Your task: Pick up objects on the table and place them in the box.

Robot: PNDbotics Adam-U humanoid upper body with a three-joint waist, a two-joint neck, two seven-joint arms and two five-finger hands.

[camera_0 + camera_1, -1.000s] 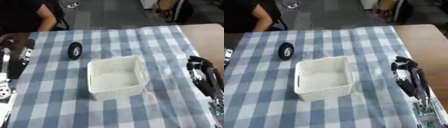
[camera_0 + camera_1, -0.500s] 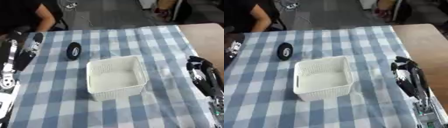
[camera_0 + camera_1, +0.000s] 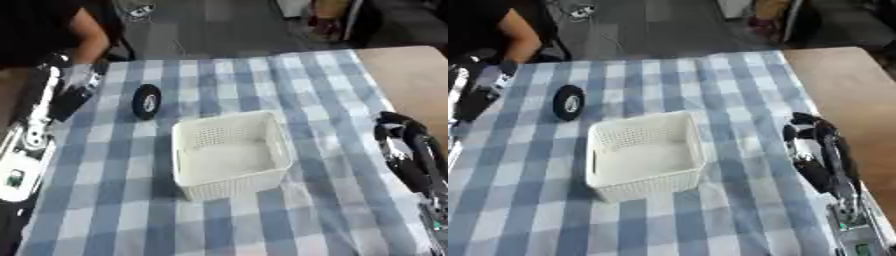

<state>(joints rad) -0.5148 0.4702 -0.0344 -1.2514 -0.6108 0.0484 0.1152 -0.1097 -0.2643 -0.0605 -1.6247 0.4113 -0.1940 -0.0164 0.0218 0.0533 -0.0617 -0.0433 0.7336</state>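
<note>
No text, label, brand, number or sign can be read anywhere in either view. The white basket (image 3: 229, 152), the black wheel (image 3: 146, 101) and the blue-and-white checked cloth (image 3: 332, 95) carry no lettering that shows. Small marks on the pale casing of the left arm (image 3: 26, 155) are too blurred to make out.

Left hand (image 3: 70, 97) hangs at the tablecloth's left edge, fingers seemingly straight; right hand (image 3: 811, 142) rests near its right edge, fingers curled.
</note>
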